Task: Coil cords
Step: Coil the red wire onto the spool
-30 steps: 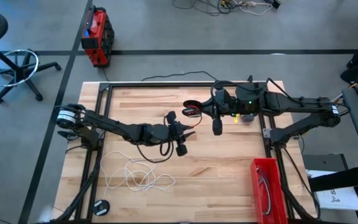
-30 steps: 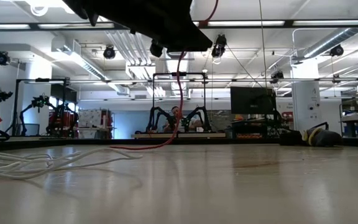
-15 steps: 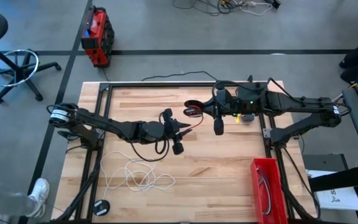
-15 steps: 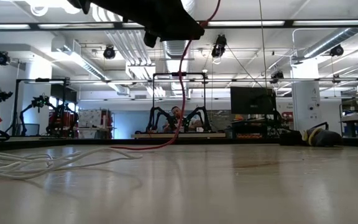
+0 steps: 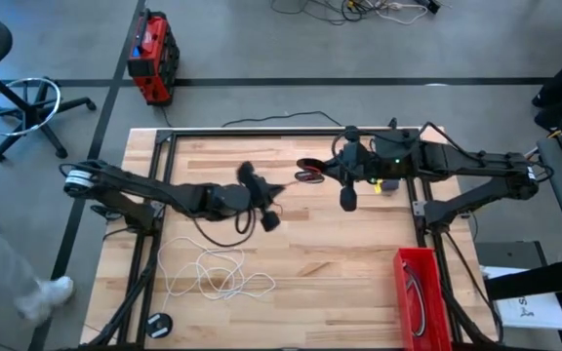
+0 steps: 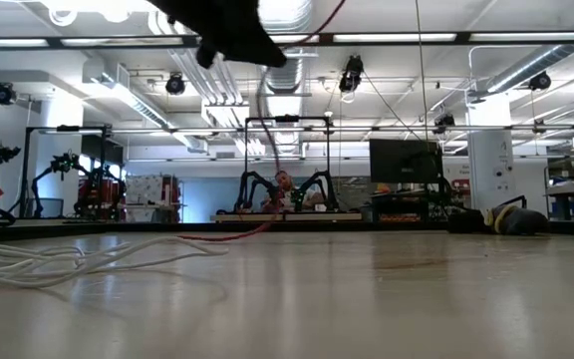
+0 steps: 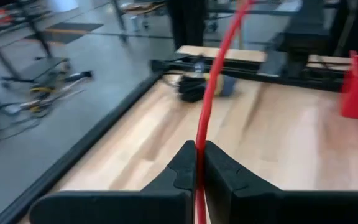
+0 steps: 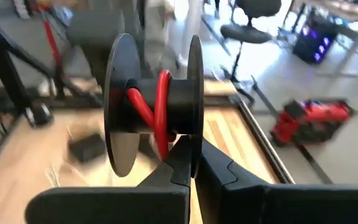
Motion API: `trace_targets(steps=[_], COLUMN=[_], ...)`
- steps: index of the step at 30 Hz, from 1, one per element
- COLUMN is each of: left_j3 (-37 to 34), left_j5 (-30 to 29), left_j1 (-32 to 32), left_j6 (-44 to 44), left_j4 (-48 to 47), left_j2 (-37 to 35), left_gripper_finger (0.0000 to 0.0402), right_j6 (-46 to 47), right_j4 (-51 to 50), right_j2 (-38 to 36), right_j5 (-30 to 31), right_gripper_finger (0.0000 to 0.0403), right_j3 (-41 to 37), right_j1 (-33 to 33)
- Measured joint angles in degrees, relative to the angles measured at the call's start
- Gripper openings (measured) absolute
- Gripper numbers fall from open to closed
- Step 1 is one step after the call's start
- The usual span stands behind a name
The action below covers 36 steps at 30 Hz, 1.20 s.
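Left gripper clamps red cord; right gripper clamps spool rim, red cord wound on spool.

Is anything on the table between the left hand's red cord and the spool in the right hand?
Nothing visible. The red cord runs from the left hand to the spool gripped by the right hand; the white cord lies well aside.

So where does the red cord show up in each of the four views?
High view: red cord, short run between left claw and the spool in right claw.
Low view: thin red line lying far back on the table.
Left wrist view: pinched between the fingers, running upward.
Right wrist view: wound on the spool.
Shared landmark: the red cord.
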Motion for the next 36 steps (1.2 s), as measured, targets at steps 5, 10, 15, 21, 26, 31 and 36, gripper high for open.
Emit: trace_targets(steps=[5,10,15,21,26,31,36], left_j3=[-0.01,-0.02,-0.02,-0.02,-0.02,-0.02,-0.01], left_j5=[-3.13,-2.98,-1.51,3.41,5.51,6.04,6.08], left_j1=[0.12,0.08,0.10,0.10,0.10,0.19,0.19], left_j6=[-2.01,-3.07,-6.87,-12.00,-13.44,-13.69,-12.73], left_j4=[-7.21,-7.63,-5.93,1.12,4.85,6.91,7.75], left_j2=[-9.63,-16.34,-18.26,-14.09,-9.74,-5.56,-2.64], left_gripper_finger=[0.0003,0.0002,0.0001,0.0001,0.0000,0.0000,0.0000], right_j6=[-1.56,-2.96,-2.90,-5.15,-3.51,-1.82,1.00], right_j4=[-10.41,-12.45,-10.09,-5.52,-5.28,-5.53,-5.26], right_j2=[0.89,3.88,9.00,16.85,21.69,24.38,23.77], right_j5=[12.05,14.29,16.59,22.23,24.49,24.16,20.34], right_gripper_finger=[0.0000,0.0000,0.0000,0.0000,0.0000,0.0000,0.0000], right_j3=[0.00,-1.33,-1.48,-0.43,2.49,5.59,7.61], right_j1=[0.13,0.66,0.61,0.61,0.59,0.59,0.57])
